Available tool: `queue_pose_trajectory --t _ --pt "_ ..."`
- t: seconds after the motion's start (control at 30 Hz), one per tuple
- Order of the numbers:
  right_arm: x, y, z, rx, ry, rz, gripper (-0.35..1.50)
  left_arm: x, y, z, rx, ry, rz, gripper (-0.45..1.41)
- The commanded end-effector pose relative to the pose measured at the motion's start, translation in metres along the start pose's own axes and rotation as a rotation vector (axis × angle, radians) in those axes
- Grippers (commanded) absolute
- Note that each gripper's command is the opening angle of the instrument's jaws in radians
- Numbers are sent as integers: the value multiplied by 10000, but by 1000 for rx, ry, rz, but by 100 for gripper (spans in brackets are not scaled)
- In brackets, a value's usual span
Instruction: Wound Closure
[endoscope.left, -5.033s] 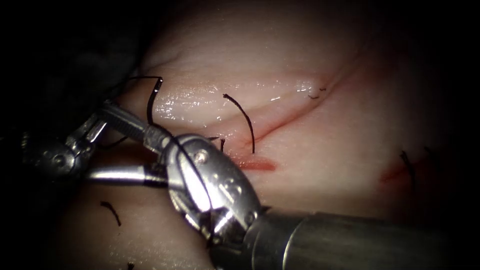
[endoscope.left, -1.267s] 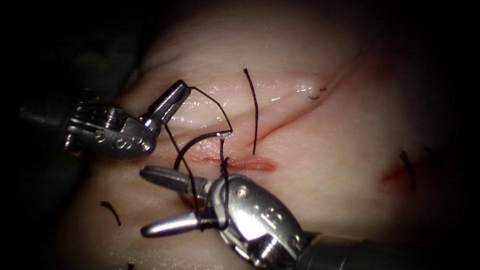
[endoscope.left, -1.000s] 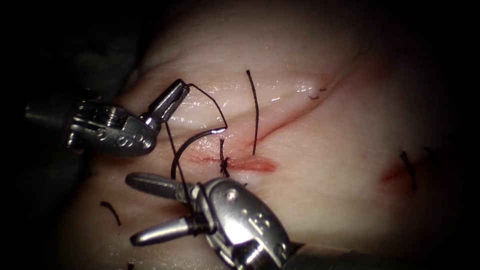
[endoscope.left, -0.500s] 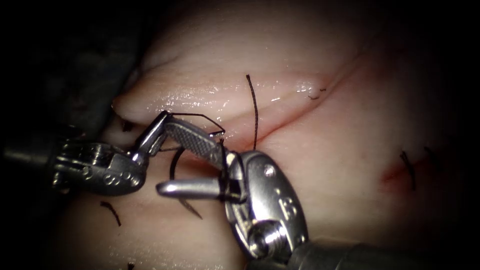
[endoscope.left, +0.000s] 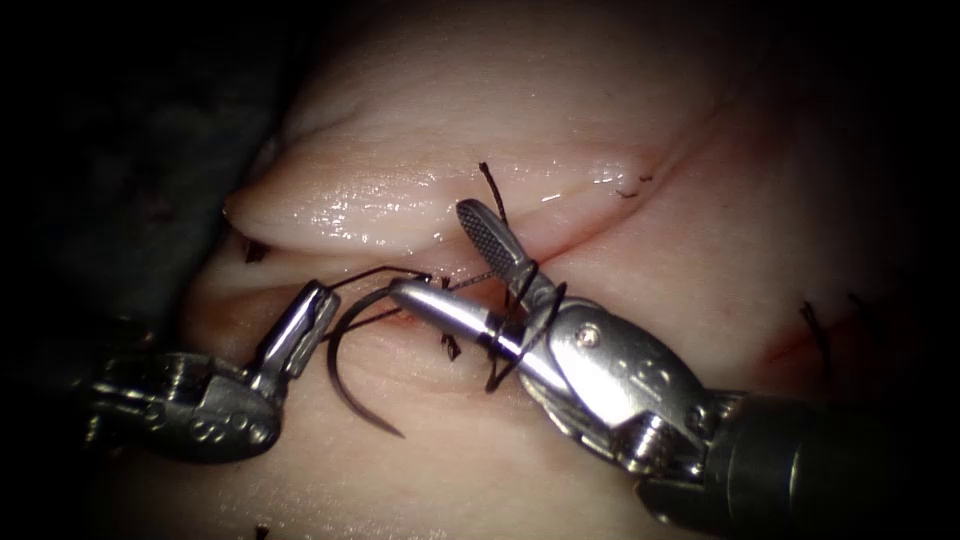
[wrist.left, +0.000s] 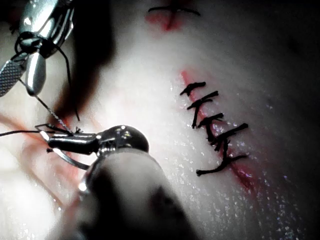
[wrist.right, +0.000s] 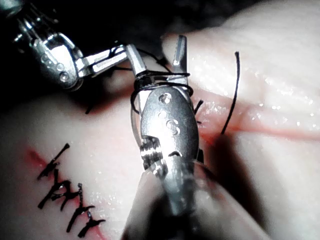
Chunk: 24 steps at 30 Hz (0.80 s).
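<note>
The tissue (endoscope.left: 640, 330) spans the endoscope view, pale, with the cut (endoscope.left: 590, 235) running slantwise across it and a little red fluid (endoscope.left: 400, 315) along its left stretch. The right tool (endoscope.left: 455, 260) comes in from the right with its jaws spread, holding nothing between them, while turns of thread (endoscope.left: 520, 330) are looped around both jaws near their hinge. The left tool (endoscope.left: 300, 320) has its jaws pressed together, pinching the thread close to the needle's tail. The needle (endoscope.left: 345, 385) hangs free just beside those jaws, out of the tissue, point lowermost. A row of finished stitches (wrist.left: 215, 127) shows in the left wrist view.
</note>
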Motion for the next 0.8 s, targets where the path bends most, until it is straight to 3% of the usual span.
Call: queue_pose_trajectory --t 0.03,0.3,0.43,0.63,0.8 --pt "-7 -1 4 -3 -9 -5 74 -1 9 0 -1 0 -1 -45" --pt "-20 5 4 -105 -150 -34 54 -1 23 -5 16 -2 -13 -45" --pt "-27 11 7 -140 -221 -33 34 -1 27 -1 19 -4 -17 -45" --pt "-38 23 19 -189 -340 -59 34 -6 26 7 20 -5 -17 -45" --pt "-48 33 22 -230 -382 -78 41 -12 24 12 18 -3 -17 -45"
